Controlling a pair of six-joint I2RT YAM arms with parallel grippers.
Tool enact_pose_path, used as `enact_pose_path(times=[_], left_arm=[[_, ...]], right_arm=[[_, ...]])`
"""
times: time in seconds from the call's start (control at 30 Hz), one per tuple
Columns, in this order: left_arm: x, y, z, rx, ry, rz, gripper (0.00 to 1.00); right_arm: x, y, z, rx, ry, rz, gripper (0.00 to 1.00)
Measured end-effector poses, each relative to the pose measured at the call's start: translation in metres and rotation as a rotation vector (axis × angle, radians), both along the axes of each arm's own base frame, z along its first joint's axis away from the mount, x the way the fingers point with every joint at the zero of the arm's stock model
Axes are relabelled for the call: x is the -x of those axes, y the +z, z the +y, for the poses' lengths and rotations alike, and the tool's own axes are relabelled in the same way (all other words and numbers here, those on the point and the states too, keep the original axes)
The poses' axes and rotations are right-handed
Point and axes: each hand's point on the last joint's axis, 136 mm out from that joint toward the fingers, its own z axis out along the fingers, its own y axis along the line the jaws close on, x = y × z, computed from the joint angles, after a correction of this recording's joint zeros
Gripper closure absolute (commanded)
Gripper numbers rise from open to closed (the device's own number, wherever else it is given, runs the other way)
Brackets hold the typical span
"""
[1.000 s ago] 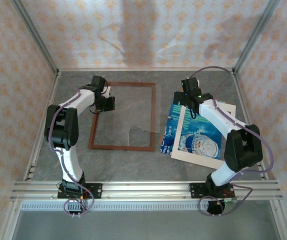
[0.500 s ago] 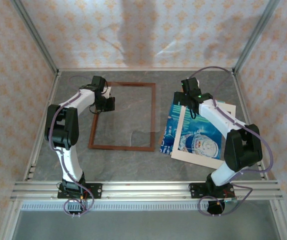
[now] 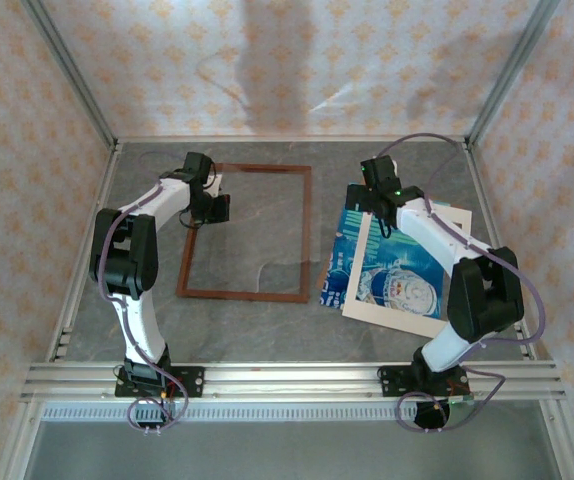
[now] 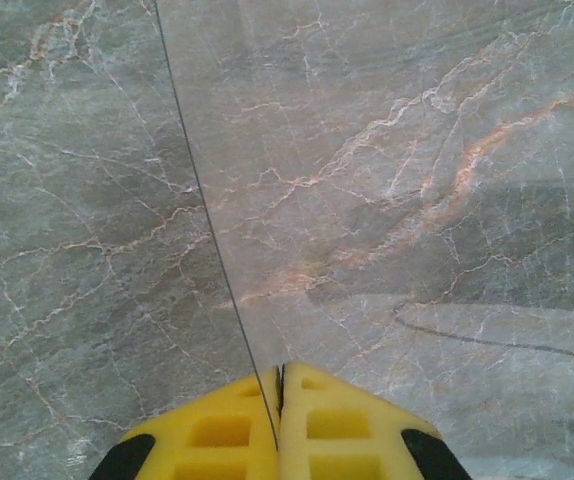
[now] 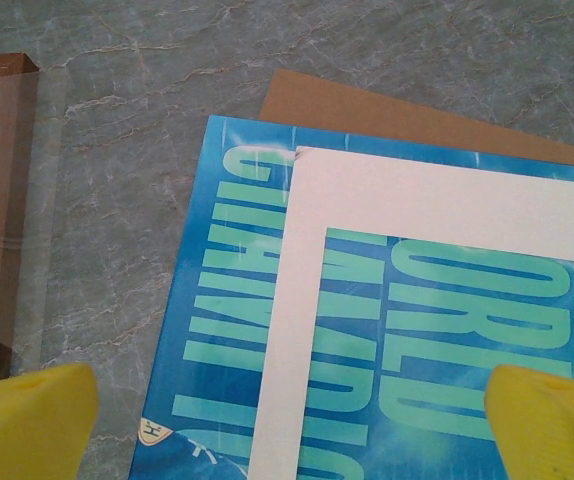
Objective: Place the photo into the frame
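While over the photo [image 5: 217,300], holds right gripper [image 5: 289,420] fingers wide apart. Clamps left gripper [image 4: 279,385] on clear pane [image 4: 417,200] at the frame [image 3: 242,295], left rail.

**Soft, Even Light; Sheen on Glass**

From above, light is even, warm and slightly hazy; a tall grey shadow falls on the back wall [image 3: 265,70], and only faint shadows lie on the desk [image 3: 257,320]. At the left wrist the glass pane [image 4: 397,180] carries a milky sheen and a darker reflected band. At the right wrist the photo [image 5: 217,330] is crisp, while the fingertips [image 5: 27,420] of the right claw [image 5: 292,425] blur.
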Motion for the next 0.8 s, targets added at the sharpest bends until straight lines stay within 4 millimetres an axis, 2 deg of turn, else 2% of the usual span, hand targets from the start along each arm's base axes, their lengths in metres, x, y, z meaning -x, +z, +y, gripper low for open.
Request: enact_pose_path(times=[0.8], left_arm=[[-0.002,-0.002,0.011,-0.054,-0.008,-0.013,1.00]], right_arm=[[0.000,-0.001,0.000,0.001,0.000,0.002,0.01]])
